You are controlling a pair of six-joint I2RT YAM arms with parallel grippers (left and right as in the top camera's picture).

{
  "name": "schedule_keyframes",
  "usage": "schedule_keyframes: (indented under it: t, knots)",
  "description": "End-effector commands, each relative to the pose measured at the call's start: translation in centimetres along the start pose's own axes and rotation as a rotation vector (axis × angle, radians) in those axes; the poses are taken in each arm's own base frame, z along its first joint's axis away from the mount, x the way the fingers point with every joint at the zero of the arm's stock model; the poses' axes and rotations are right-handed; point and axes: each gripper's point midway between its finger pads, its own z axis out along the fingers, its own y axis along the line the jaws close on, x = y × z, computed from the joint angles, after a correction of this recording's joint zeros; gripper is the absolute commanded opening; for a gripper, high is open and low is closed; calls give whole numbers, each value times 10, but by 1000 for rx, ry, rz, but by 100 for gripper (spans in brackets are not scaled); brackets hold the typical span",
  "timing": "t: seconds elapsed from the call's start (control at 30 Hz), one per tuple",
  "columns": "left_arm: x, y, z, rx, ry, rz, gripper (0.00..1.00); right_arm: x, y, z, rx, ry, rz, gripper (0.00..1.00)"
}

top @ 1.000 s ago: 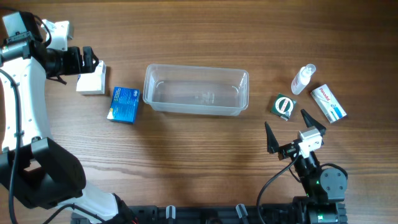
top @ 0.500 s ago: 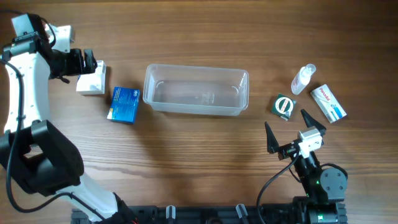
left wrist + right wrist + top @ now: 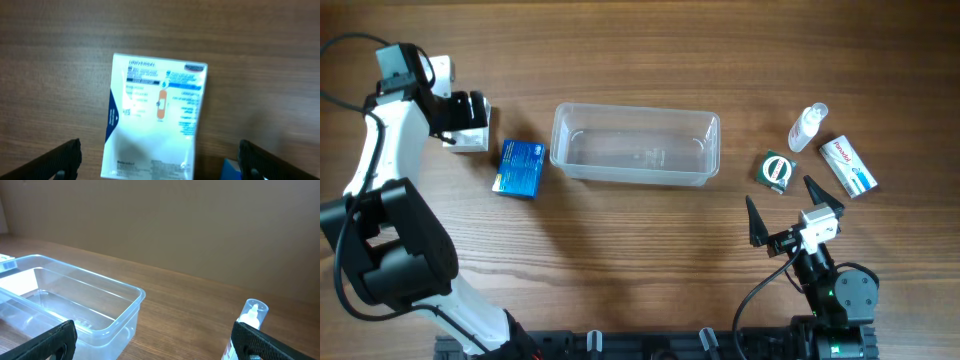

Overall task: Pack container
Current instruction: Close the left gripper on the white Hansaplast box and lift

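First pick under way. Left gripper (image 3: pixel 160 164) jaws spread, white box (image 3: pixel 155 120) below and between them. Container (image 3: pixel 636 107) empty, well off to the jaws' side. Next: descend, pinch box squarely. Right gripper (image 3: pixel 152 337) spread too.

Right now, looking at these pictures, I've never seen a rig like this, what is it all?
Two robot arms work at a wooden table. One picture looks down from above; the other two come from cameras on each wrist. The left gripper hangs open over a white box; the right gripper is open too, touching nothing. Between them stands an empty clear container, with a blue box beside it. On its other side are a spray bottle, a green packet and a white carton. Nothing is held.
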Motion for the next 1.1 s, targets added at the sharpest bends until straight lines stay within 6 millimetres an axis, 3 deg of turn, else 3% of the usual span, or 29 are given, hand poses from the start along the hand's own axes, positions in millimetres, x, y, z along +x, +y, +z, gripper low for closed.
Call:
schedule_keyframes:
  t: [0.0,0.17,0.4,0.53,0.8,1.0,1.07]
  knots:
    - [9,5,14,-37,1,-5,100,-1,2,0,-15,-7,-10,100]
    - [12,5,27,-36,6,-4,100,-1,2,0,-15,-7,-10,100]
    - [20,7,61,-32,27,-5,100,-1,2,0,-15,-7,-10,100]
    - [10,2,64,-2,-14,1,100,-1,2,0,-15,-7,-11,100]
    - [18,-6,71,44,6,-2,100,-1,2,0,-15,-7,-10,100]
    - [33,-7,88,51,54,-2,100,-1,2,0,-15,-7,-11,100]
    - [36,-4,90,37,65,-2,95,-1,2,0,-15,-7,-10,100]
